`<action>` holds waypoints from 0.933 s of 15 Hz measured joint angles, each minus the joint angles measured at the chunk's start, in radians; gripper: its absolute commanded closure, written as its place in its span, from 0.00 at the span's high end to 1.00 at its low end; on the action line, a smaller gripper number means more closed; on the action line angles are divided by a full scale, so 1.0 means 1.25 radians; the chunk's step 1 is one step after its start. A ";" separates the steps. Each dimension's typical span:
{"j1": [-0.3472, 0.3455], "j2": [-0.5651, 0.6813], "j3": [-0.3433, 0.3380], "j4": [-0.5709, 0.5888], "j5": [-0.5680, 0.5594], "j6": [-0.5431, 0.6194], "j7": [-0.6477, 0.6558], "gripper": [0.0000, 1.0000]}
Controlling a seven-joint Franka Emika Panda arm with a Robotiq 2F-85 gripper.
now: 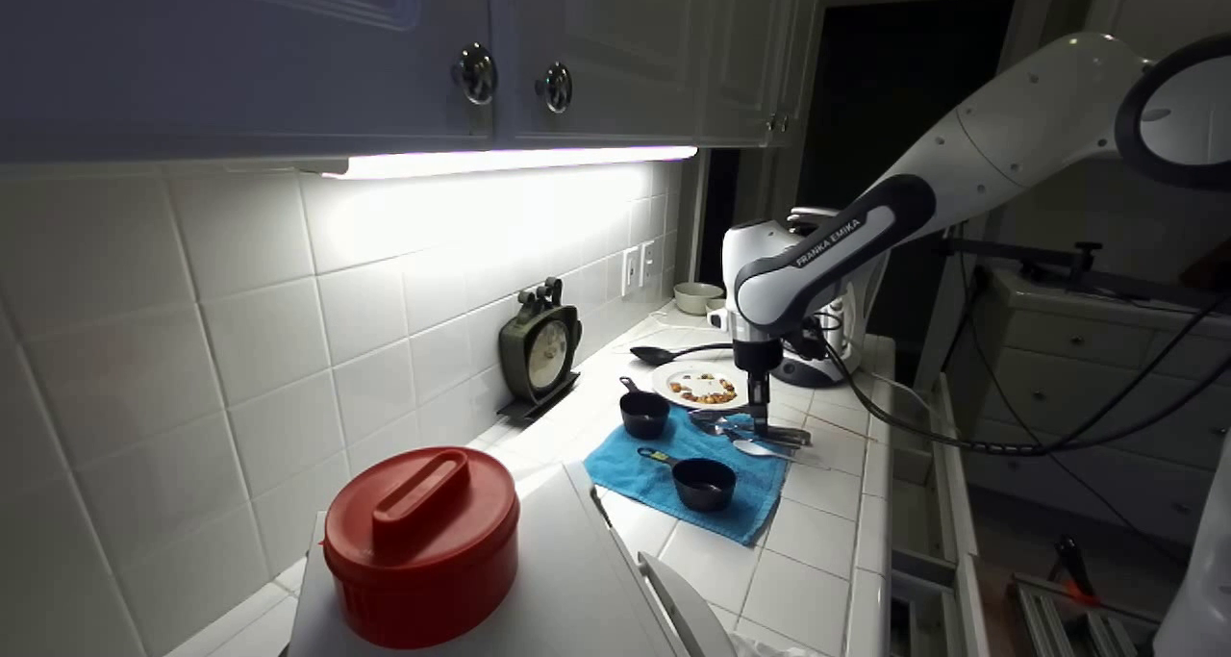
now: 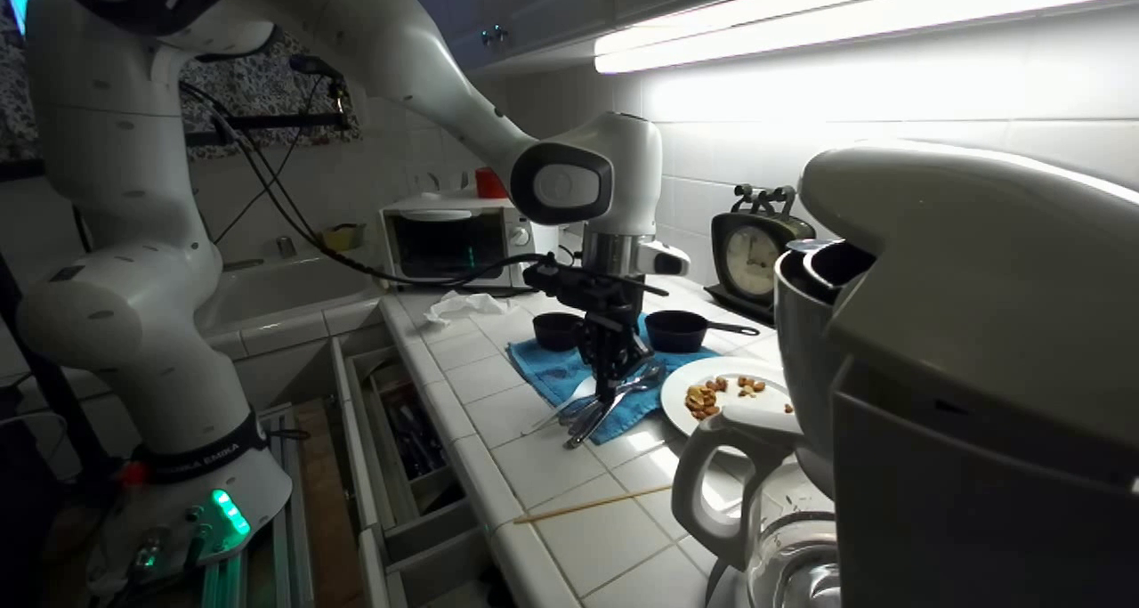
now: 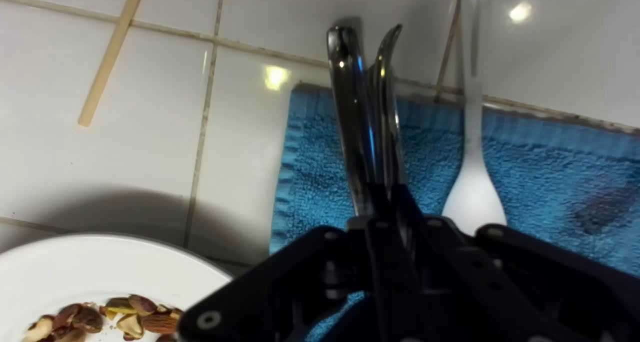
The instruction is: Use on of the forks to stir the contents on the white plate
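Note:
The white plate (image 1: 664,376) (image 2: 676,387) (image 3: 110,262) lies beside a blue towel. Its contents, brownish nuts (image 1: 714,397) (image 2: 701,401) (image 3: 87,319), lie in loose patches on it. Two metal utensil handles, apparently forks (image 3: 350,111) (image 1: 791,436) (image 2: 583,428), lie side by side across the towel's edge. My gripper (image 3: 388,189) (image 1: 760,426) (image 2: 607,396) points down at them, beside the plate. Its fingers are nearly together, with the right-hand handle (image 3: 387,106) running between them. The left-hand handle passes just outside. The gripper hides the utensil heads in the wrist view.
A white spoon (image 3: 475,202) lies beside the forks on the blue towel (image 1: 615,465). Two dark handled bowls (image 1: 704,484) (image 1: 643,414) stand there. A wooden stick (image 2: 592,506), stand mixer (image 2: 979,323), black spoon (image 1: 654,354) and scale (image 1: 539,349) are around. A drawer (image 2: 409,430) is open.

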 measured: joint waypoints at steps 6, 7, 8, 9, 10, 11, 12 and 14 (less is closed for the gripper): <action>-0.009 -0.057 -0.003 0.014 0.006 -0.094 -0.089 0.05; -0.009 -0.069 -0.006 0.021 -0.005 -0.123 -0.091 0.05; -0.009 -0.078 -0.008 0.028 -0.020 -0.153 -0.092 0.05; -0.009 -0.085 -0.010 0.037 -0.037 -0.183 -0.093 0.05; -0.009 -0.090 -0.011 0.046 -0.058 -0.212 -0.095 0.05; -0.009 -0.091 -0.012 0.056 -0.081 -0.241 -0.099 0.05; -0.008 -0.090 -0.013 0.065 -0.105 -0.267 -0.107 0.05; -0.008 -0.089 -0.014 0.082 -0.157 -0.302 -0.123 0.05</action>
